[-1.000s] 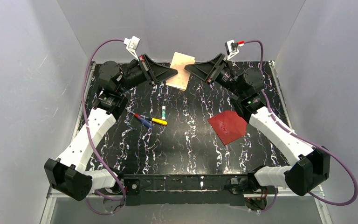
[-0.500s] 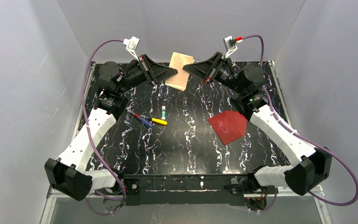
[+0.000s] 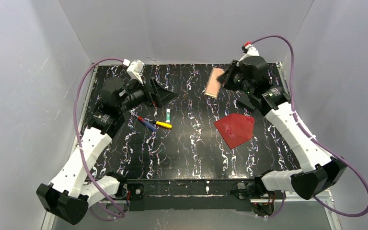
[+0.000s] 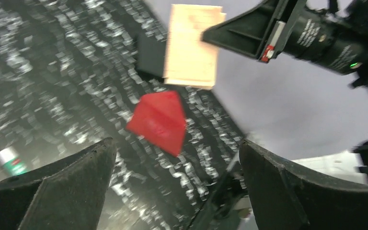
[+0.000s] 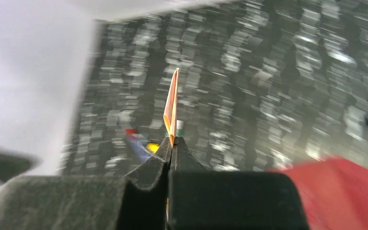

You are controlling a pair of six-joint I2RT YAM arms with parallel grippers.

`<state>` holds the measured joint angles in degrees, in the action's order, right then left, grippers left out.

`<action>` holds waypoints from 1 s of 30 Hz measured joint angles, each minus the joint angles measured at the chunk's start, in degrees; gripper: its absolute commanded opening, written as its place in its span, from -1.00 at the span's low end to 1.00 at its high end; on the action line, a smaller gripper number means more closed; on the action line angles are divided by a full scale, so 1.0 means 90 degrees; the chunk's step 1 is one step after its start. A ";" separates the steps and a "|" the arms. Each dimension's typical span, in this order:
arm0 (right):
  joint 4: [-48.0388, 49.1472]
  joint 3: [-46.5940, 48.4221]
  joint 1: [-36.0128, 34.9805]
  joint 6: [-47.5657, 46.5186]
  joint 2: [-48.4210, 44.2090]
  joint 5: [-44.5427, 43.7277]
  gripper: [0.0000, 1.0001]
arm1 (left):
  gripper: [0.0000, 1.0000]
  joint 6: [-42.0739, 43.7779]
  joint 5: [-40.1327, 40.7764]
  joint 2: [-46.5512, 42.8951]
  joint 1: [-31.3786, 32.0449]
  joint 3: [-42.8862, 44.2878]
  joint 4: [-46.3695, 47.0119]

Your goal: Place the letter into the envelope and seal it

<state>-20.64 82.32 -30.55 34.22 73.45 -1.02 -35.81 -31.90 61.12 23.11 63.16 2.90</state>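
The black marbled table [image 3: 191,143] bears the red envelope [image 3: 235,130], lying flat near my right arm. Over the table's far side my right gripper [image 5: 171,143] pinches the folded letter [image 5: 172,103] by one edge, off the surface. My left gripper [image 3: 166,94] hangs with jaws spread wide.

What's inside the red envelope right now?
The envelope lies flat on the table, its inside hidden. The letter is not in it: the right gripper pinches it above the table.
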 measured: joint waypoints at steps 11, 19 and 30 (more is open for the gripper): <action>-0.3181 -0.0444 0.1829 -0.1435 0.1137 -0.3140 -0.97 | 0.93 0.1588 0.1081 0.0068 -0.0005 0.0313 -0.3048; -0.3293 -0.1231 0.2623 -0.1979 0.1693 -0.3075 -0.97 | 0.93 0.1175 0.0697 0.0189 -0.0005 -0.0384 -0.2832; -0.3092 -0.1615 0.2922 -0.2421 0.2414 -0.1562 -0.97 | 0.92 0.1129 -0.0831 0.1863 0.0022 -0.0345 -0.3140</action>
<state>-48.47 67.79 -4.25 12.43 95.18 -15.07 -25.65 -39.38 77.89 23.31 60.05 -25.36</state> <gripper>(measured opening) 0.031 0.982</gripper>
